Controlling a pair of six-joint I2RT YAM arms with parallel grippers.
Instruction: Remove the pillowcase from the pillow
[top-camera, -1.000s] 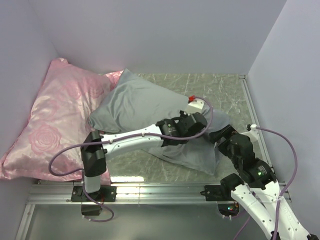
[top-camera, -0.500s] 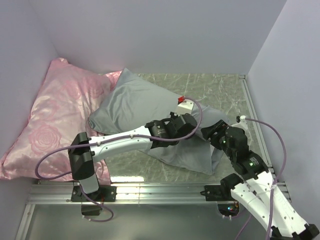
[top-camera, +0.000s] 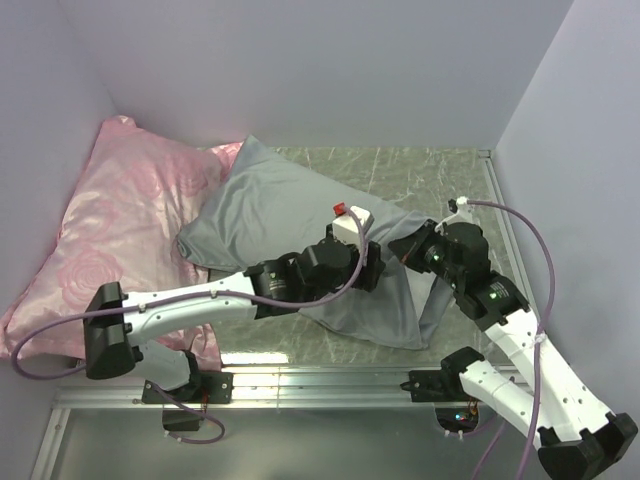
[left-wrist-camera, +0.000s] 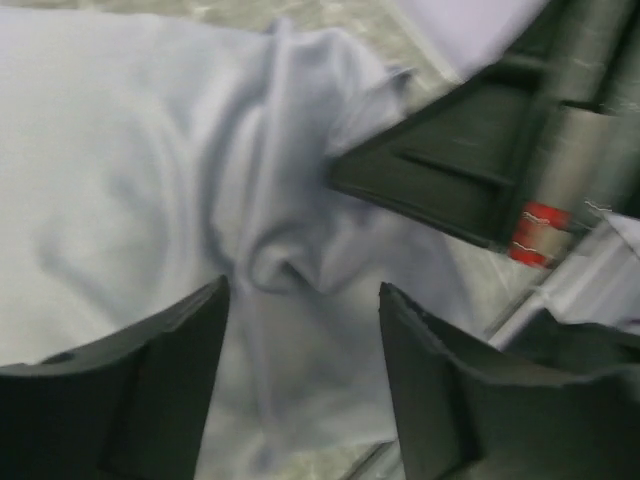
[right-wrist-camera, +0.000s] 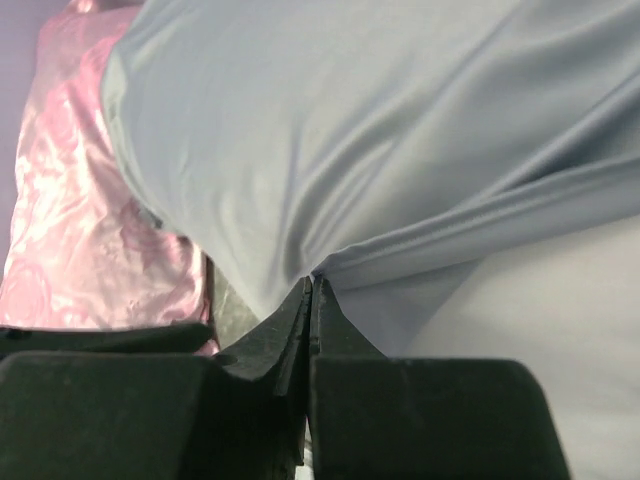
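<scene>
Pillowcase (top-camera: 290, 215) lies mid-table, corner toward 11 o'clock. Right gripper (right-wrist-camera: 310, 290) pinches 1 thin fold at its 3 o'clock edge; left gripper (left-wrist-camera: 300, 295) gapes, empty. Risk: fold slips out (smooth fabric) when pulled.

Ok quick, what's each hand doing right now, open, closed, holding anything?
Left hand: open, holding nothing, over the pillowcase.
Right hand: closed, pinching a fold of the pillowcase.

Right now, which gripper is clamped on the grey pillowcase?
The right gripper, its jaws shut on a fold of the pillowcase; the left gripper is open over it.
</scene>
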